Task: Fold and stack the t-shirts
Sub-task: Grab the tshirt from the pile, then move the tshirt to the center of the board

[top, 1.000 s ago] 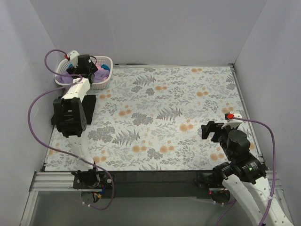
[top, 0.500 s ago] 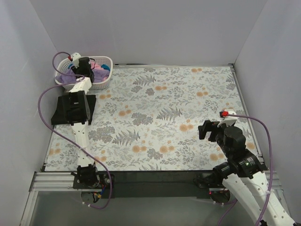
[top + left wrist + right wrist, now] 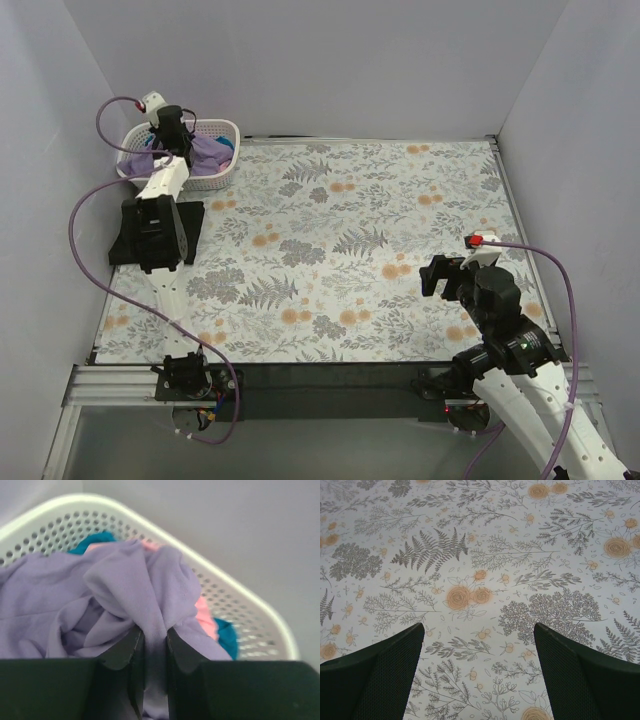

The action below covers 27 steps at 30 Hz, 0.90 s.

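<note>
Now, inside the basket [image 3: 240, 605], a fold of the lavender shirt [image 3: 125, 580] is pinched between the nearly closed jaws of the left gripper [image 3: 155, 632]; the pink shirt [image 3: 202, 612] and the teal shirt [image 3: 227, 635] are glimpsed behind it. Pick-up is judged in hand; a lift clear of the basket rim is called for. Well away from the basket, the right gripper [image 3: 479, 626] is held wide open, empty, over the floral cloth [image 3: 480, 555].

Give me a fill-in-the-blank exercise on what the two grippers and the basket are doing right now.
The soft fabric t-shirt pinched in the left gripper is ____ in colour.
It lies in the white plastic lattice basket, on the robot's ____ side.
The right gripper hangs ____ above the grey-and-orange floral cloth.
Missing words: lavender, left, open.
</note>
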Each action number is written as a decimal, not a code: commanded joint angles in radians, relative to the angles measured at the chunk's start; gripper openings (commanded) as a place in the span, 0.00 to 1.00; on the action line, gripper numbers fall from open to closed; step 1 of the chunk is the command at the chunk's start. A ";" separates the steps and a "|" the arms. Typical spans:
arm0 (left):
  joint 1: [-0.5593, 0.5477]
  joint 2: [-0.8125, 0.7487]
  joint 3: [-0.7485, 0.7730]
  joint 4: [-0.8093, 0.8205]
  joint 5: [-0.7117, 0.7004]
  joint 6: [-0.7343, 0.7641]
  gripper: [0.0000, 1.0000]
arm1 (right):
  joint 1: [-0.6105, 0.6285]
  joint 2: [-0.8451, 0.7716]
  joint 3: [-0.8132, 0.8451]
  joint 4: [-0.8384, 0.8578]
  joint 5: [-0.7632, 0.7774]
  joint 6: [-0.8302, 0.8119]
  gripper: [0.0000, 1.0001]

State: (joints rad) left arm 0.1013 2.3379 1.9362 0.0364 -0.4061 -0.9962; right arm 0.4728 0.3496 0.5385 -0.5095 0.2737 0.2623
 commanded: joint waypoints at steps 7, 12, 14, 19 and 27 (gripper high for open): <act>-0.153 -0.328 0.108 -0.098 0.249 -0.067 0.00 | 0.004 -0.031 -0.006 0.052 -0.018 -0.009 0.96; -0.313 -0.361 0.240 -0.128 0.465 -0.111 0.00 | 0.004 -0.050 -0.006 0.051 -0.019 -0.008 0.96; -0.366 -0.365 0.292 -0.142 0.530 -0.137 0.00 | 0.004 -0.058 -0.006 0.052 -0.018 -0.008 0.96; -0.439 -0.416 0.334 -0.144 0.691 -0.217 0.00 | 0.004 -0.067 -0.005 0.052 -0.013 -0.006 0.97; -0.453 -0.740 -0.108 -0.119 0.686 -0.214 0.19 | 0.004 -0.075 0.006 0.052 -0.027 -0.012 0.98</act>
State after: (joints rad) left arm -0.3653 1.7947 1.9789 -0.1184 0.3241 -1.2198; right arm 0.4728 0.2798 0.5381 -0.4976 0.2584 0.2596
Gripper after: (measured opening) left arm 0.162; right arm 0.982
